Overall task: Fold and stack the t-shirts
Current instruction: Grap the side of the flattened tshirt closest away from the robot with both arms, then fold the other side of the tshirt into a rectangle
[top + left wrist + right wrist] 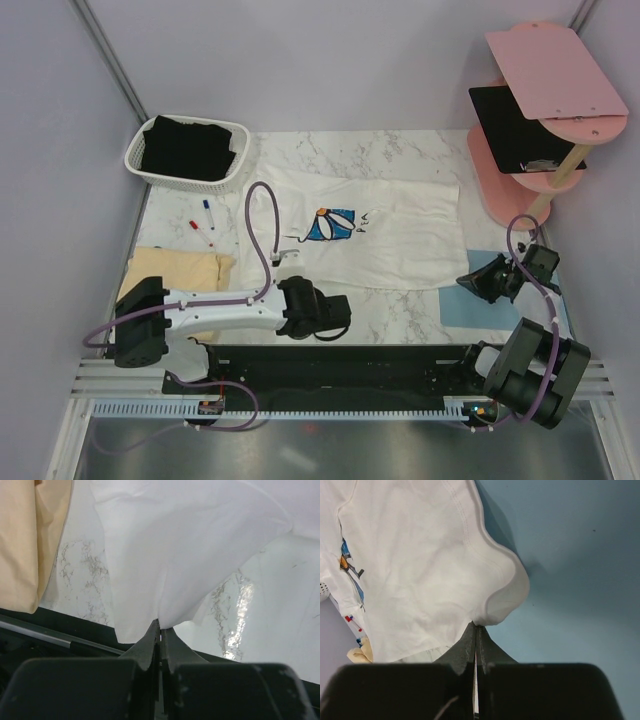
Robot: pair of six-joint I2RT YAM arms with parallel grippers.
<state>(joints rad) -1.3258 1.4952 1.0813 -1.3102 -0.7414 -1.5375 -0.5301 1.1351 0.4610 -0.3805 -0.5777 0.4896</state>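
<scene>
Here, white t-shirt [190, 555] corner inside left tool [161, 628].

Yellow tee [185, 268] partly beneath left arm [220, 305]

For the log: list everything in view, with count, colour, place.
white t-shirt: one, white with blue daisy print, spread mid-table
yellow t-shirt: one, pale yellow, near left
black t-shirt: one, black, in the basket
basket: one, white, far left corner
markers: few, red and blue, left of white t-shirt
mat: one, light blue, near right
clipboard: one, black, on the shelf
shelf: one, pink, far right
table: one, white marble
left gripper: one, black, shut on white t-shirt's near edge
right gripper: one, black, shut on its right edge
</scene>
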